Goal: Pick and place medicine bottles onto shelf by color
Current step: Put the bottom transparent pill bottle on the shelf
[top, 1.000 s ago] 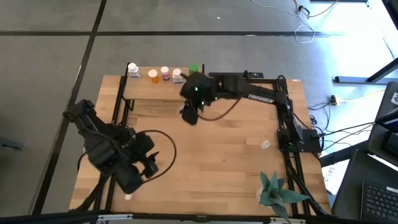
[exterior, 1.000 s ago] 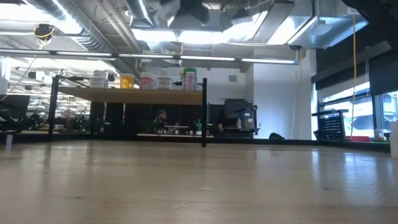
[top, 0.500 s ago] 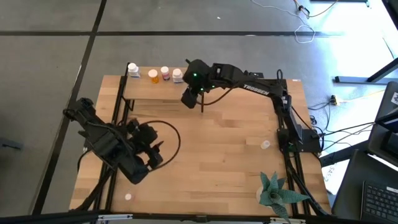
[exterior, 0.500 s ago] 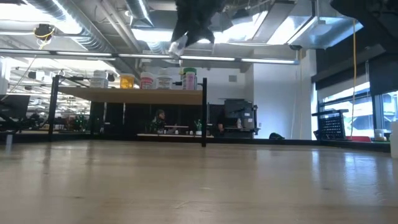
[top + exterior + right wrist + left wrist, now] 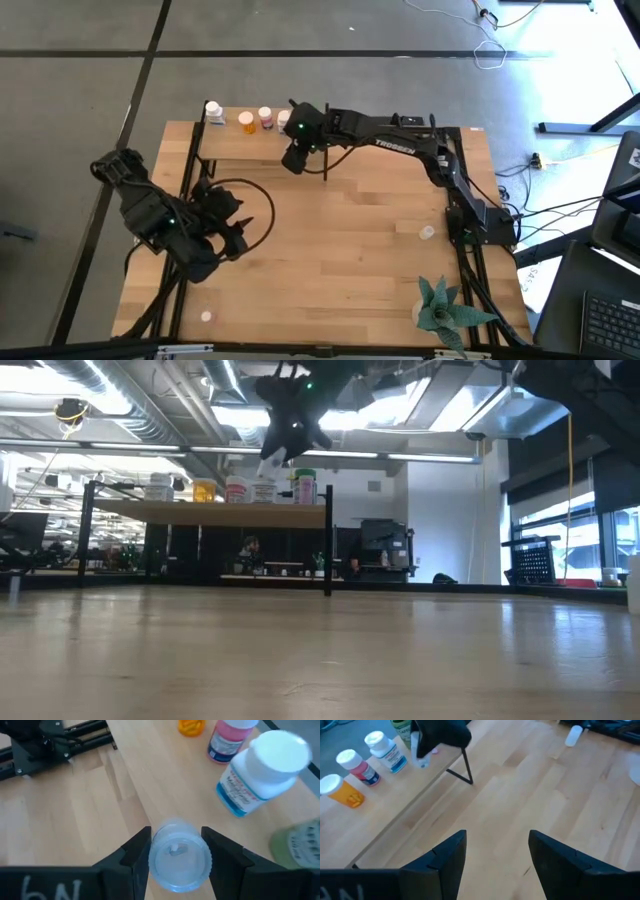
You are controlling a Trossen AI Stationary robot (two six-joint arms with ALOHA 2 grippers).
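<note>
The right claw point(image 5: 176, 851) is clamping a clear bottle point(image 5: 180, 856) above the shelf point(image 5: 235, 146), crowding the white bottle point(image 5: 260, 772); lowering carelessly risks toppling it. The left claw point(image 5: 497, 851) is waiting, fingers apart.

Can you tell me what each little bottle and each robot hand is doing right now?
Small clear plastic bottle: held in the right gripper, above the light wood shelf.
White-capped white bottle with blue label: standing on the shelf.
Pink bottle: standing on the shelf.
Orange bottle: standing on the shelf.
Left gripper: open, empty, above the wooden tabletop.
</note>
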